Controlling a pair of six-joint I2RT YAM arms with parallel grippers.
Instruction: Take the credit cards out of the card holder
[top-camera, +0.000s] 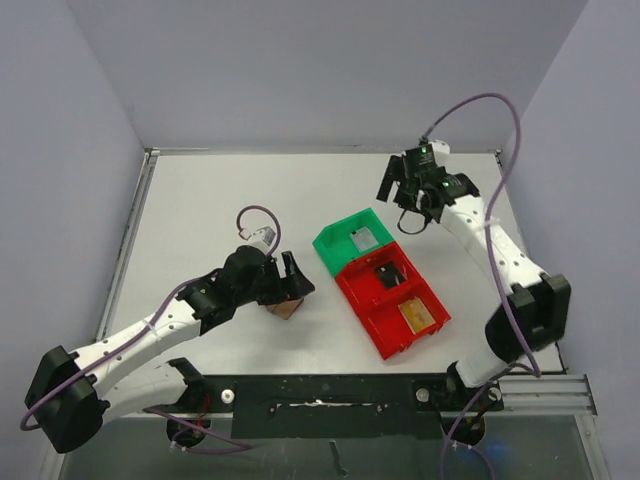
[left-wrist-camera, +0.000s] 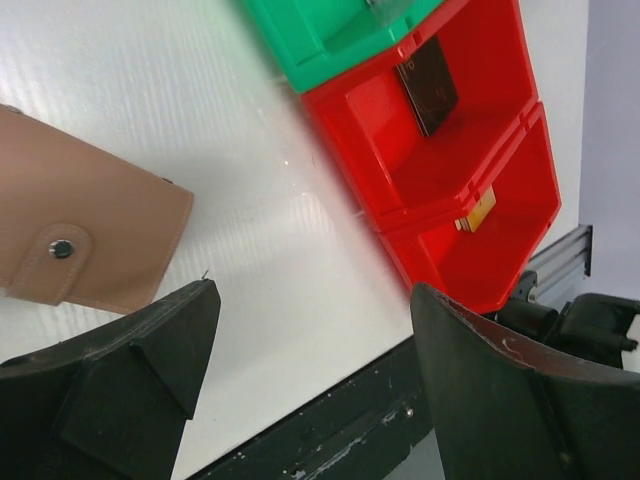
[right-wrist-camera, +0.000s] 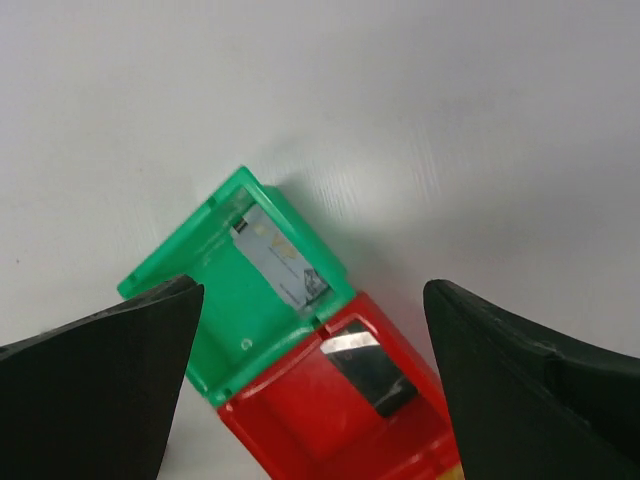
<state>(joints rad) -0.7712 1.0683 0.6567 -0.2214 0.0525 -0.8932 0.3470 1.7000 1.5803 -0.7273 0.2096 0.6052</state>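
Overhead view of a white table (top-camera: 200, 200) with two robot arms. Lower left of centre, the left gripper (top-camera: 297, 280) hangs directly over the brown card holder (top-camera: 288, 308). The holder lies on the table a little to the left of a row of three joined plastic bins and does not touch them.

From the left wrist camera, the card holder sits at the left edge of the frame, folded flat with its tab and snap stud (left-wrist-camera: 62, 248) facing up. The gripper's two black fingers (left-wrist-camera: 120, 380) stand wide apart at the bottom of that frame with only bare table between them. One fingertip is just beside the holder's lower corner.

The bins run diagonally from centre toward lower right. First is a green bin (top-camera: 350, 240) holding a pale card (right-wrist-camera: 285, 262). Next is a red bin (top-camera: 385, 278) holding a dark card (left-wrist-camera: 428, 85). Last is a second red bin (top-camera: 415, 318) holding a yellowish card (left-wrist-camera: 480, 208).

Upper right, the right gripper (top-camera: 398, 195) hovers above the table beyond the green bin, its fingers spread fully and holding nothing.
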